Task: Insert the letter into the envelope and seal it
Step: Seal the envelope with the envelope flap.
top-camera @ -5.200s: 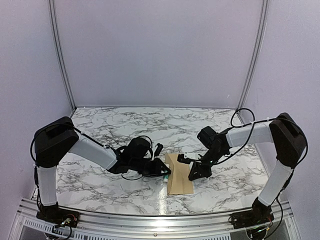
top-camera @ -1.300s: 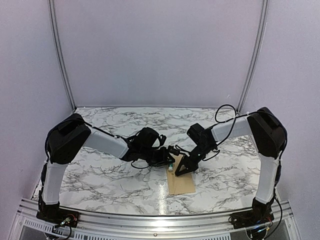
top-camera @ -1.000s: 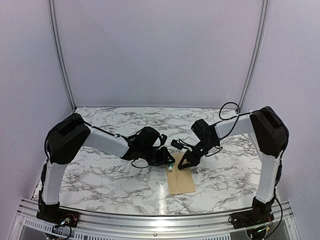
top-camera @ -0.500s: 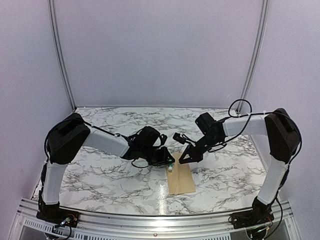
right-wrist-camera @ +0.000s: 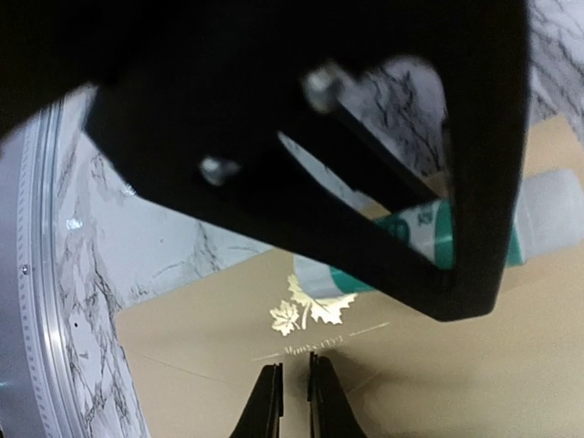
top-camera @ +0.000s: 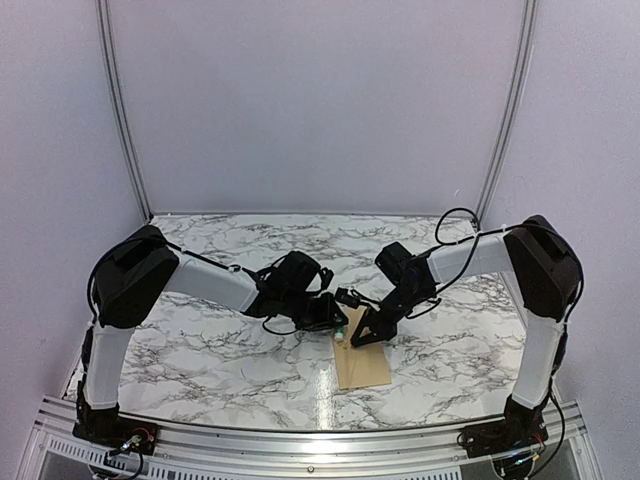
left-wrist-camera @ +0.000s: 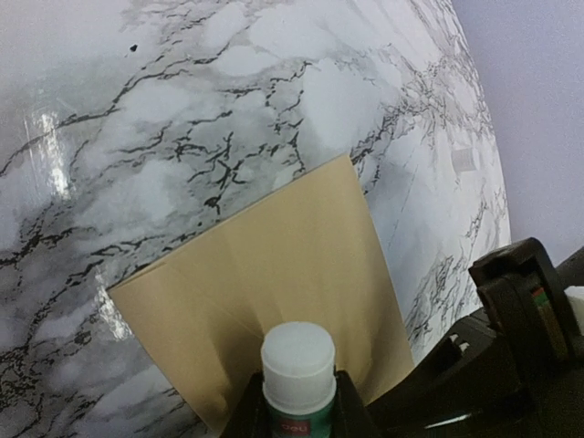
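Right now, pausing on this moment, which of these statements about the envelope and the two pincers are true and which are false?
1. The left pincer grips a white-capped glue stick. True.
2. The right pincer is wide open. False: its jaws are nearly shut, over the envelope.
3. A gold leaf emblem shows on the envelope. True.
4. The letter lies spread out beside the envelope. False: no letter is visible.
5. The envelope sits against the back wall. False: it lies near the table's front edge, between the arms.
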You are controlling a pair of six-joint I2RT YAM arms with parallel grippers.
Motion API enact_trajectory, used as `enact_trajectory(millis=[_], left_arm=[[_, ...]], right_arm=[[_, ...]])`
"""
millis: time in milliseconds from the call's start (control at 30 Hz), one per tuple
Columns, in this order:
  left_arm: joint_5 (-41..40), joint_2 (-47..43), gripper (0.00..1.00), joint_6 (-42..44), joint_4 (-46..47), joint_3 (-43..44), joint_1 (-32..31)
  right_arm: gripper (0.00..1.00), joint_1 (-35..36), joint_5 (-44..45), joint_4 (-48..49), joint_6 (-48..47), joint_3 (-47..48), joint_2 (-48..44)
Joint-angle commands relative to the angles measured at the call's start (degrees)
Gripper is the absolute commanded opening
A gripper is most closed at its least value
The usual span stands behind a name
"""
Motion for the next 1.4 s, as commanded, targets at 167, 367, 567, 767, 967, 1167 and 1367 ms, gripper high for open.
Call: enact_trajectory(millis=[167, 367, 567, 767, 967, 1167, 1367], left_arm=[[-3.1, -1.9, 0.00, 2.7, -6.3, 0.3, 0.4], [-5.9, -7.9, 0.00, 4.4, -7.5, -3.2, 1.9], [-10.3, -16.0, 0.00, 8.1, -12.6, -7.5, 4.8], [-16.0, -25.2, 0.00, 17.6, -22.2, -5.3, 6.7], [-20.3, -33.2, 0.00, 21.8, -24.5, -4.5, 7.6], [-20.8, -38.4, 0.00, 24.8, -21.2, -5.2, 7.6], [-14.6, -40.4, 0.00, 29.5, -14.5, -4.8, 7.6]], right_arm=[[0.08, 0.1, 6.4, 0.2, 1.4, 0.2, 5.2], [0.08, -0.3, 7.5, 0.9, 2.0, -0.6, 4.3], [0.08, -0.3, 7.6, 1.1, 2.2, -0.9, 4.3], [0.08, -0.1, 8.3, 1.4, 1.6, -1.3, 3.6], [0.08, -0.1, 8.5, 1.6, 1.4, -1.2, 2.3], [0.08, -0.5, 7.9, -1.8, 0.2, 2.7, -5.4], [0.33, -3.5, 13.9, -5.5, -2.6, 10.7, -23.3]])
